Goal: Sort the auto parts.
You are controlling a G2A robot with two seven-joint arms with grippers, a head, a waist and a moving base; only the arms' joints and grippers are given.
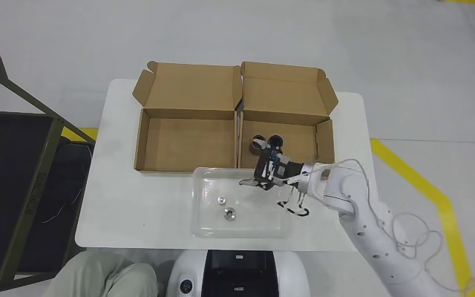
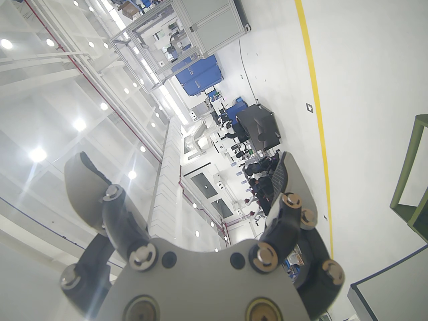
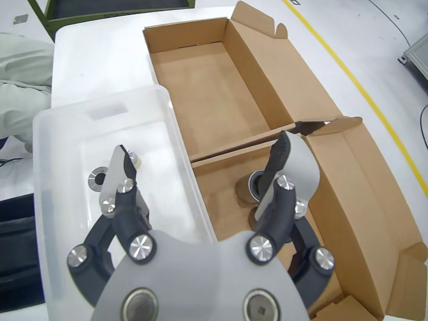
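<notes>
My right pincer (image 3: 202,143) hangs spread, with nothing between its fingers, above the line where the clear tray (image 3: 67,128) meets the right cardboard box (image 3: 361,185) — one finger over the tray, the other over the box. Two small metal parts lie on the tray floor. One is a ring part (image 3: 98,179) just beside my tray-side fingertip as the wrist view shows it, and the other is a smaller part (image 3: 135,159) half hidden behind that same finger. In the top view both sit toward the tray's middle, apart from the pincer and untouched by it. Two dark round parts rest side by side on the floor of the right cardboard box, near the wall it shares with the left cardboard box (image 3: 207,101). The first round part (image 3: 254,182) shows just beside my box-side finger, and the second round part (image 1: 276,141) lies next to it, partly hidden behind that finger; I touch neither. The two boxes stand wall to wall on the white table (image 3: 100,51) with their flaps open, and the tray sits on the table against their near sides. My left pincer (image 2: 182,162) is also spread and grips nothing — it points off toward the hall's ceiling lights.
</notes>
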